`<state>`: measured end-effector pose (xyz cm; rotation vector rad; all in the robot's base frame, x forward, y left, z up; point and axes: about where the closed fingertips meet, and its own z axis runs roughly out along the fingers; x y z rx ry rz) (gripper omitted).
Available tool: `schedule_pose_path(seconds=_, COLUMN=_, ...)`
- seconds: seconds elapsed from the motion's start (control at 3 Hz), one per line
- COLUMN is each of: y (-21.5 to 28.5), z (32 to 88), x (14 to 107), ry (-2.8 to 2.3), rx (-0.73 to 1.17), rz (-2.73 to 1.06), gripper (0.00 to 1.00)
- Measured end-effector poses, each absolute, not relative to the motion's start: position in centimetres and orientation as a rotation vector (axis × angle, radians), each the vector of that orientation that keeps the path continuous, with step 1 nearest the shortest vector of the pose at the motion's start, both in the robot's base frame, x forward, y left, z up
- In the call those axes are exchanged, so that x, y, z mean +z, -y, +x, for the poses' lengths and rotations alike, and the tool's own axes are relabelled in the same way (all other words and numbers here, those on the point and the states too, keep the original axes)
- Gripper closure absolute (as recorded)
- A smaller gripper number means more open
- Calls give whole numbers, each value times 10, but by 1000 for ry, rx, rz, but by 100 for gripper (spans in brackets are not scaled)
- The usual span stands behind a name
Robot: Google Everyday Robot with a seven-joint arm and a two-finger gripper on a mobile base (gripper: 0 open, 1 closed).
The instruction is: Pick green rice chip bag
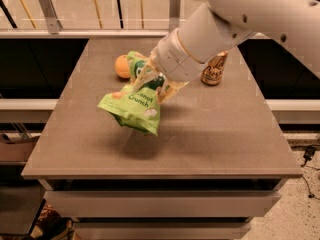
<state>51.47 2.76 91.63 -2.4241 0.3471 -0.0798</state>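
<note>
The green rice chip bag is a crinkly light-green pouch with "Crunch" lettering. It hangs tilted in the air above the brown table, and its shadow falls on the tabletop below it. My gripper is shut on the bag's upper part. Its pale fingers straddle the dark green logo area. My large white arm reaches in from the upper right and hides the bag's top edge.
An orange lies on the table just behind the bag on the left. A brown can stands at the back right, partly behind my arm. A railing with posts runs behind the table. Drawers sit under the front edge.
</note>
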Motion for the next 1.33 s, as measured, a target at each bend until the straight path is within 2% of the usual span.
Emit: schedule_pose_path(seconds=1.33, y=19, z=538, x=1013, ry=-294, rx=-345, rz=-2166, gripper=100)
